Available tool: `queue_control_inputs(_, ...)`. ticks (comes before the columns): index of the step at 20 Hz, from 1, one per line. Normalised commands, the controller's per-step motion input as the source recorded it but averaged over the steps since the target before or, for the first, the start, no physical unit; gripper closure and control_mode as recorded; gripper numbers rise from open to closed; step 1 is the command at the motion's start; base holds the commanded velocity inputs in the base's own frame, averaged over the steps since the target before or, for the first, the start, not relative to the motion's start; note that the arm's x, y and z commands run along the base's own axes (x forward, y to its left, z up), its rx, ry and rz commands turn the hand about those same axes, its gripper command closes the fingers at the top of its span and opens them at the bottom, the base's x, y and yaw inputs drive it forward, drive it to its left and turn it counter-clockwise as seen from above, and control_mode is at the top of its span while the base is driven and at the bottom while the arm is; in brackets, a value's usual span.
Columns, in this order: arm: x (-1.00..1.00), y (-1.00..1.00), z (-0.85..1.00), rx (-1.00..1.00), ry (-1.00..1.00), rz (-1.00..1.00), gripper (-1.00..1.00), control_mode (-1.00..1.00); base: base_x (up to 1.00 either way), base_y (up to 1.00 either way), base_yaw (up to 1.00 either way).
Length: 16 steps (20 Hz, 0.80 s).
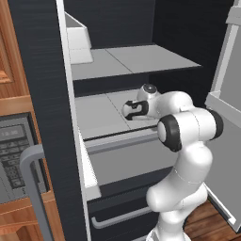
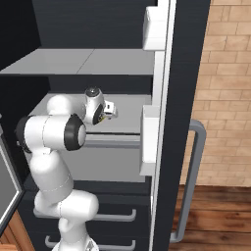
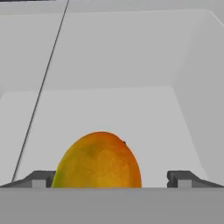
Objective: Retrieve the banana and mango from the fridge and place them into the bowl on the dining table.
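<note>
Item: mango (image 3: 98, 159), lying on the fridge (image 1: 40, 70) middle shelf (image 1: 96, 115), between your gripper (image 3: 111, 179) tips. Jaws: spread wide, not touching fruit. Step: mango pickup (banana not accounted for). Next: you advance slightly, then clamp.

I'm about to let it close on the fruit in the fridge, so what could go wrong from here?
1. The mango sits between the open hand fingers but nearer the left one; closing may nudge it sideways on the smooth shelf before gripping.
2. It is rounded and smooth, so a shallow pinch might squeeze it out.
3. The arm reaches deep inside the fridge; pulling out could bump the shelf above.
</note>
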Motion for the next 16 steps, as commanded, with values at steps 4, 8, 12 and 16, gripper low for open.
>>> queue_control_inputs(4, 0.18, 0.11, -0.44, 0.0, 0.06, -0.02, -1.0, -1.0, 0.0, 0.0, 0.0)
queue_control_inputs(8, -0.02, 0.16, -0.69, 0.0, 0.18, -0.08, 1.0, -1.0, 0.0, 0.0, 0.0)
queue_control_inputs(12, -0.02, 0.12, -0.45, 0.0, 0.13, -0.08, 1.0, -1.0, 0.0, 0.0, 0.0)
queue_control_inputs(16, 0.0, 0.0, 0.0, 0.0, 0.0, 0.0, 1.0, -1.0, 0.0, 0.0, 0.0)
